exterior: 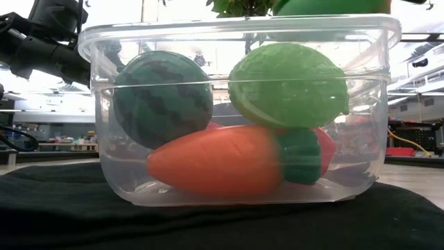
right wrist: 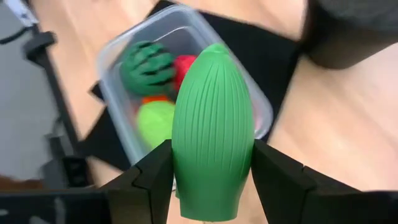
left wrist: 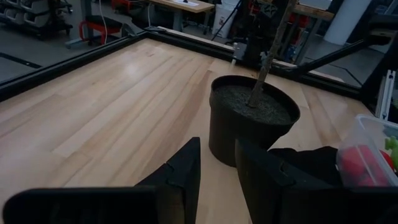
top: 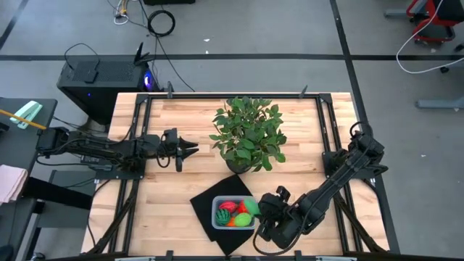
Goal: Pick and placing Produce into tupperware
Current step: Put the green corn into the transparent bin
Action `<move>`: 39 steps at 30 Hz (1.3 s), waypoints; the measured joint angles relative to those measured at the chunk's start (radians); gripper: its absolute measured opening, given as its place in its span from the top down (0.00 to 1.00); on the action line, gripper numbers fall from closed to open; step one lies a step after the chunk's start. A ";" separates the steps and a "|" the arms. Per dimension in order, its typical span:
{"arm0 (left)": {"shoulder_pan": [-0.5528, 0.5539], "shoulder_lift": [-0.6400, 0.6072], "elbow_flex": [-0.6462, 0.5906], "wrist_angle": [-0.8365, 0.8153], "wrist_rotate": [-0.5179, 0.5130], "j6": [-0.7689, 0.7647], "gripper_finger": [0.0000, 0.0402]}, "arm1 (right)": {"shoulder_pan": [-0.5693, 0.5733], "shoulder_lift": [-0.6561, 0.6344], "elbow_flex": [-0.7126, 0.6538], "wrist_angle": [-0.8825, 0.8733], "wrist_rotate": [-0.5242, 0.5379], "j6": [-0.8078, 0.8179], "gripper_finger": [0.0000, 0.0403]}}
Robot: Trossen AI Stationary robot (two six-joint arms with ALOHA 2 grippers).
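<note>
Right wrist view shows the right gripper (right wrist: 212, 180) closed around a ribbed, bright green, spindle-shaped toy vegetable (right wrist: 213, 130), its long axis running straight out from between the fingers toward the tub. The small clear plastic rectangular tub (right wrist: 118, 53) sits on a black square mat (right wrist: 249, 43), just ahead of and below the vegetable's tip. It already holds a dark green striped ball (right wrist: 146, 68), a red piece (right wrist: 185, 65), an orange carrot-shaped toy (exterior: 215, 163) and a light yellow-green piece (right wrist: 155, 121). I judge the free room small: the pieces nearly fill the tub, so the long vegetable probably has to lie across them. The dark pot (right wrist: 351, 31) of the leafy plant stands near, beyond the mat. The left gripper (left wrist: 217, 168) waits well apart, fingers slightly parted, holding nothing.
</note>
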 joint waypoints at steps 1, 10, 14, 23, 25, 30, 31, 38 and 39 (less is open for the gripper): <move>0.000 0.000 0.000 -0.001 0.000 0.000 0.73 | -0.005 -0.001 -0.010 0.000 0.012 -0.010 0.52; 0.000 0.000 0.000 -0.002 0.000 0.000 0.73 | -0.094 -0.002 -0.031 0.100 0.019 -0.384 0.52; 0.000 0.000 0.000 -0.005 0.000 0.000 0.73 | -0.149 -0.002 -0.031 0.184 -0.059 -0.552 0.53; 0.000 0.000 0.000 -0.017 0.000 0.011 0.73 | -0.204 0.002 -0.031 0.206 -0.196 -0.734 0.53; 0.000 0.000 0.000 -0.017 0.000 0.017 0.73 | -0.204 0.009 -0.031 0.216 -0.221 -0.757 0.53; 0.000 0.000 0.000 -0.019 0.000 0.023 0.73 | -0.213 0.036 -0.033 0.246 -0.268 -0.765 0.53; 0.000 0.000 0.000 -0.022 0.000 0.023 0.73 | -0.214 0.040 -0.033 0.247 -0.270 -0.766 0.53; 0.000 0.000 0.000 -0.023 0.000 0.023 0.73 | -0.227 0.088 -0.033 0.272 -0.302 -0.774 0.52; 0.000 0.000 0.000 -0.023 0.000 0.023 0.73 | -0.228 0.090 -0.033 0.274 -0.304 -0.774 0.52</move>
